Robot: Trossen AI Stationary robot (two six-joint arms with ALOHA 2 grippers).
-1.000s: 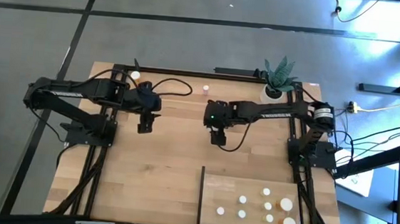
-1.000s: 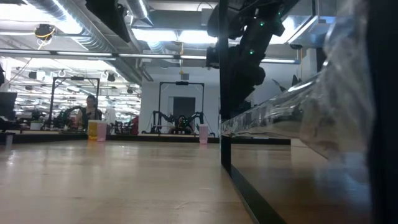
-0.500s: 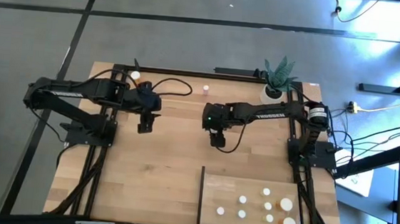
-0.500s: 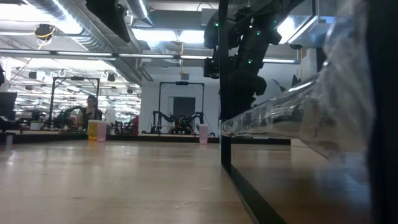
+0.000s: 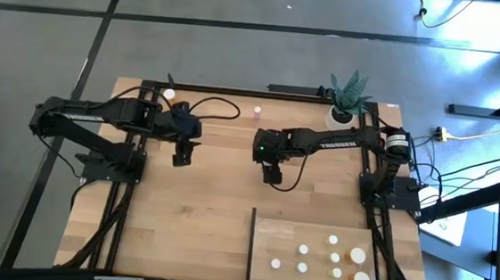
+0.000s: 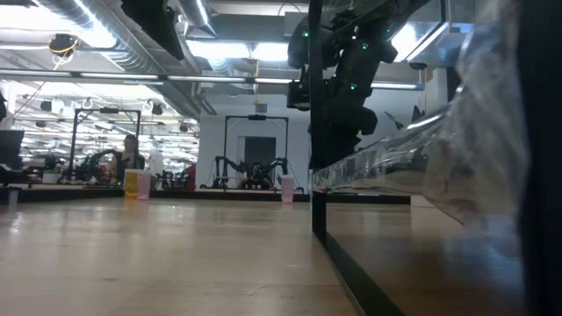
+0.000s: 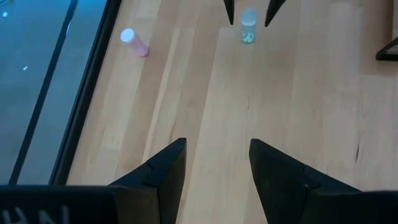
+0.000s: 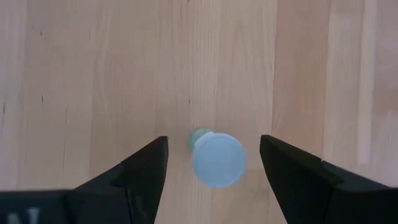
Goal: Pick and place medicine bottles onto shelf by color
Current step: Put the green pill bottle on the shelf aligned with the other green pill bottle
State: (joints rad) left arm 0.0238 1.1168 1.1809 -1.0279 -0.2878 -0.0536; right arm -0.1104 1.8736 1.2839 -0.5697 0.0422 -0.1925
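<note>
1. Right gripper (image 5: 271,174) sits over mid-table, pointed down. Its fingers (image 8: 144,171) straddle a small white-capped bottle (image 8: 216,158) standing on the tabletop (image 5: 190,216) — a gap shows on both sides, so nothing is grasped.
2. That same bottle (image 7: 248,28) shows in the left wrist view, upright between the right arm's fingertips.
3. Left gripper (image 5: 180,159) hangs above the table's left half, well apart from the bottle. Jaws are parted and empty — only bare wood shows between its fingers (image 7: 166,165).
4. Pink bottle (image 5: 258,111) stands near the table's far edge; another white cap (image 5: 169,94) sits by the far-left corner.
5. Shelf (image 5: 287,237) lies at the near-right corner, with its dark upright edge on its left side. Eight white-capped bottles (image 5: 358,255) stand on its right half.
6. Potted plant (image 5: 348,96) is at the far-right corner.
</note>
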